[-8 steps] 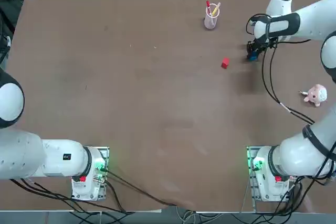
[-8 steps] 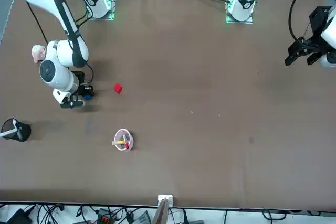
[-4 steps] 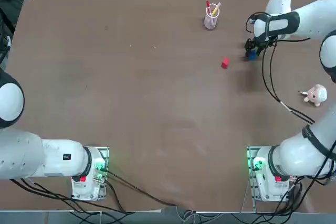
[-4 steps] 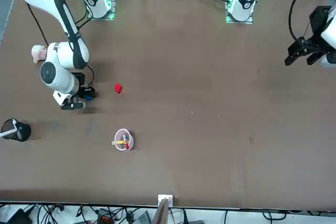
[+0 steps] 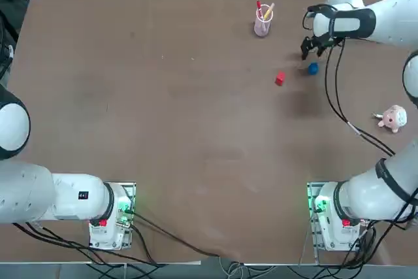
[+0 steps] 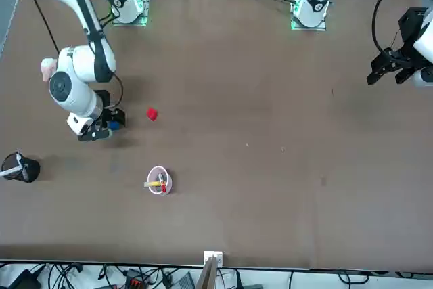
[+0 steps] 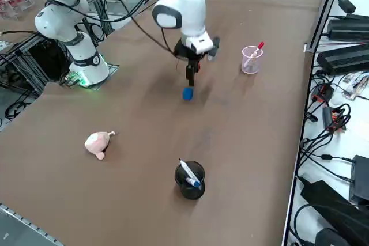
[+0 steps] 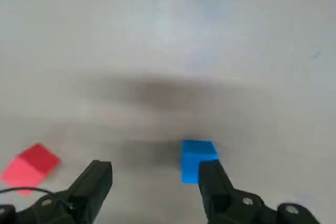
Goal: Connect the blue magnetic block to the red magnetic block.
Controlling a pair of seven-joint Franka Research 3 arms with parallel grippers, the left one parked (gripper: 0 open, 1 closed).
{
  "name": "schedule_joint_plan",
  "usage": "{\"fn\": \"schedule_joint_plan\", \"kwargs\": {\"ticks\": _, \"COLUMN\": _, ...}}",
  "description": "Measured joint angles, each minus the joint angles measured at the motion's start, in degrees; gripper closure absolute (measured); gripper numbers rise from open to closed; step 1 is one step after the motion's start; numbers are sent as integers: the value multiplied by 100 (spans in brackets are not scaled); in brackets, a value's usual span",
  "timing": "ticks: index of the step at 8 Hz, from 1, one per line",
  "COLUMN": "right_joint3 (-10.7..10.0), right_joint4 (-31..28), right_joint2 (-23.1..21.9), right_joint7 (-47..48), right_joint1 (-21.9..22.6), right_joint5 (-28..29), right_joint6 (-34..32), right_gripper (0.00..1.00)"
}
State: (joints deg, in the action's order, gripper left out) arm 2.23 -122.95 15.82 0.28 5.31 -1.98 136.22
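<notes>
Two small cubes lie on the brown desk point(image 5: 196, 129), near one another but apart, not joined. Nearest the robot's base among the loose things on its right side is a pink plush toy point(image 5: 392, 118), lying by the desk's right edge, well apart from the cubes. Farther out sits the red magnetic block point(image 5: 280, 78), alone on bare desk. Just to its right and a little farther from the base lies the blue magnetic block point(image 5: 313, 68), resting flat on the surface; from the right side it shows as a blue cube point(image 7: 187, 93) directly under the raised arm. The right hand point(image 5: 312, 46) hangs just above and slightly beyond the blue block, holding nothing. Its two dark fingers point(image 8: 212, 184) are spread apart, and in the wrist view the blue block point(image 8: 196, 158) sits on the desk close to one fingertip, with the red one point(image 8: 30, 164) off beyond the other finger. Farthest away, near the far edge, stands a clear cup point(image 5: 262, 23) with a red pen and a yellow one in it. A dark cup point(image 7: 189, 180) holding pens stands toward the desk's right edge
</notes>
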Motion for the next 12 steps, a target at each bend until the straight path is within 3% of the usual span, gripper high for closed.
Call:
{"fn": "schedule_joint_plan", "kwargs": {"ticks": 4, "right_joint3": 21, "right_joint4": -8, "right_joint2": 41, "right_joint7": 1111, "right_joint1": 1042, "right_joint5": -5, "right_joint6": -46, "right_gripper": 0}}
{"fn": "schedule_joint_plan", "kwargs": {"ticks": 9, "right_joint3": 19, "right_joint4": -23, "right_joint2": 151, "right_joint7": -920, "right_joint1": 1447, "right_joint5": -461, "right_joint6": -5, "right_gripper": 0}}
{"fn": "schedule_joint_plan", "kwargs": {"ticks": 12, "right_joint3": 21, "right_joint4": -179, "right_joint2": 299, "right_joint7": -1194, "right_joint1": 1668, "right_joint5": -831, "right_joint6": 364, "right_gripper": 0}}
